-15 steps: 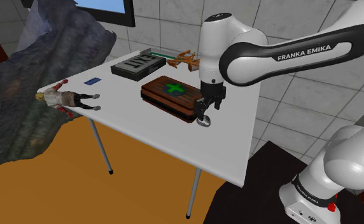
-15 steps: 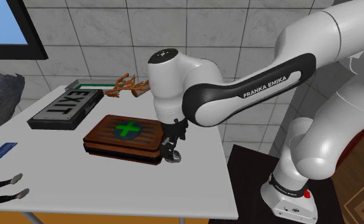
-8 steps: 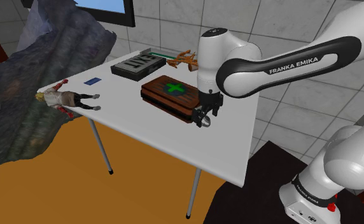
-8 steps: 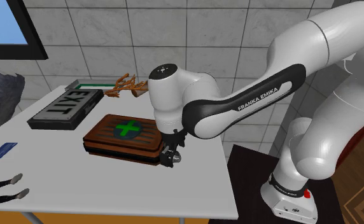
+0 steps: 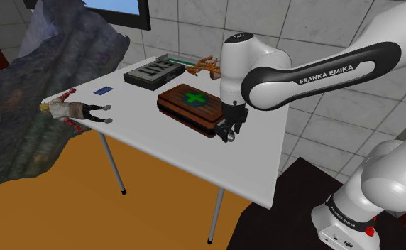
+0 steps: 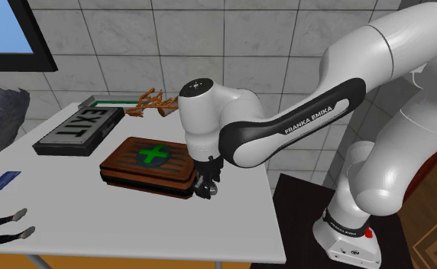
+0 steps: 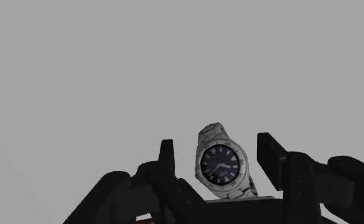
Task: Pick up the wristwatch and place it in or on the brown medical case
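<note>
Right now your gripper (image 7: pixel 217 151) hangs low over the grey table (image 7: pixel 111 76), and its two black fingers stand apart. The wristwatch (image 7: pixel 221 164) lies flat on the table between them, dark dial facing up inside a silver case and band. You can see a gap on either side of it, so neither finger touches it and nothing is gripped.

Look at the shoulder view and you find the gripper right at the end of the brown case (image 5: pixel 191 103) that lies nearest the stand (image 5: pixel 280 220). That case rests flat on the table, lid closed, with a green cross on top. The watch is on the table just beside the case, not on it. The white arm (image 5: pixel 315 71) bends over from the shoulder view's right and drops its wrist straight down to that spot.

Past the case you have a dark exit sign (image 5: pixel 152 72) lying flat, and behind it a small orange-brown twig-like thing (image 5: pixel 206 66) near the table's back edge. Toward the shoulder view's left sits a small blue card (image 5: pixel 103 90), and near that corner a doll (image 5: pixel 74 109) lies on its back with its legs toward the middle.

Farther off you see a tiled wall (image 5: pixel 194 28), a dark-framed blue panel (image 5: pixel 120 11), a dark rocky mass (image 5: pixel 45 92) beside the table, and an orange floor (image 5: pixel 123 213) below.
</note>
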Tool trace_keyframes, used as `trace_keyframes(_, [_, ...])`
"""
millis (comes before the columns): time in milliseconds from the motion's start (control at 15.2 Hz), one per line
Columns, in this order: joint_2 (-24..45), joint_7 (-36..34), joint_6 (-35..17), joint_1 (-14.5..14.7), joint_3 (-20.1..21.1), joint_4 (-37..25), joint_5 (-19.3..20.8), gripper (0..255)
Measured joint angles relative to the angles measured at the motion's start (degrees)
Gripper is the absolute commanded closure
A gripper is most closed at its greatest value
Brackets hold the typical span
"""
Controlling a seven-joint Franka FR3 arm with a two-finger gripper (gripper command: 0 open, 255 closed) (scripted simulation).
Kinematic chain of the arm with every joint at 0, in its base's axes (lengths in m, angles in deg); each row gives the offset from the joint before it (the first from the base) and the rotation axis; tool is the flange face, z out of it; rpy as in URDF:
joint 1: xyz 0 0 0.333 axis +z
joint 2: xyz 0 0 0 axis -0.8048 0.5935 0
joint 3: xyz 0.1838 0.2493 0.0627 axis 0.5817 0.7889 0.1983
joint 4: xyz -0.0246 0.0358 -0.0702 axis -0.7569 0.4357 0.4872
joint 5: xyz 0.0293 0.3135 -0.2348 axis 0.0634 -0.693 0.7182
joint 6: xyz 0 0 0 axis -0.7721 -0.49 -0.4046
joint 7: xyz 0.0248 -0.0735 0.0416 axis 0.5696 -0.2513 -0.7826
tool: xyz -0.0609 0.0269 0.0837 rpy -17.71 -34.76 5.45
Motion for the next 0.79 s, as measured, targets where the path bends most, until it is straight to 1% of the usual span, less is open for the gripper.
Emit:
trace_keyframes(594, [0.0,0.0,0.0,-0.01,-0.01,-0.01,0.01,255])
trace_keyframes(792, [-0.72,0.37,1.72,0.04,-0.19,-1.08,-0.26,255])
